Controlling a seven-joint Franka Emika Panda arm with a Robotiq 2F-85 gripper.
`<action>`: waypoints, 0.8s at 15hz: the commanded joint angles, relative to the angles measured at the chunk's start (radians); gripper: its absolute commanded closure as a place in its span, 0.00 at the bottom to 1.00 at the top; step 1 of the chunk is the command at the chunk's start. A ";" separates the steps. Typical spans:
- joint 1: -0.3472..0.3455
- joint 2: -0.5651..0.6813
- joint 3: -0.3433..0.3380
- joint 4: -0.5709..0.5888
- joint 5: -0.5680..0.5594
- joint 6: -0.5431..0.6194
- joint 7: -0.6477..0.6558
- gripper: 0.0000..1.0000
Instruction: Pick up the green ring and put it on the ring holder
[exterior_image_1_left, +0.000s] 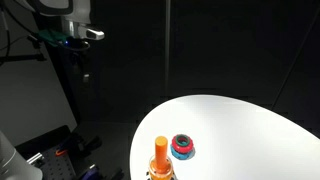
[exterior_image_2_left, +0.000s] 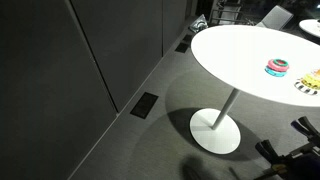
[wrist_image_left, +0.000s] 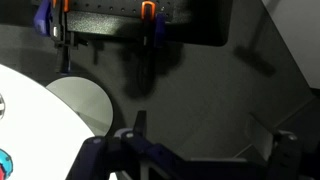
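Observation:
The ring holder (exterior_image_1_left: 160, 152), an upright orange peg on a yellowish base, stands near the front edge of the white round table (exterior_image_1_left: 240, 125); it also shows at the right edge of an exterior view (exterior_image_2_left: 312, 80). Beside it sits a low red, green and blue ring stack, seen in both exterior views (exterior_image_1_left: 183, 147) (exterior_image_2_left: 277, 67). I can make out a dark green ring in the stack. My gripper (wrist_image_left: 212, 132) is open and empty, high up and off to the side of the table over dark floor. In an exterior view the gripper (exterior_image_1_left: 80, 34) is at the top left, far from the peg.
The table's edge (wrist_image_left: 40, 125) fills the lower left of the wrist view. The table stands on a white pedestal foot (exterior_image_2_left: 215, 131). A floor vent (exterior_image_2_left: 143, 105) lies near the dark wall. Orange-handled clamps (wrist_image_left: 148, 14) hang on a dark frame ahead. Equipment (exterior_image_1_left: 55, 160) sits low beside the table.

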 joint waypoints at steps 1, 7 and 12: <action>-0.008 0.000 0.007 0.001 0.003 -0.002 -0.004 0.00; -0.018 0.003 0.006 0.015 -0.013 -0.001 0.000 0.00; -0.051 0.011 0.000 0.054 -0.050 0.006 0.004 0.00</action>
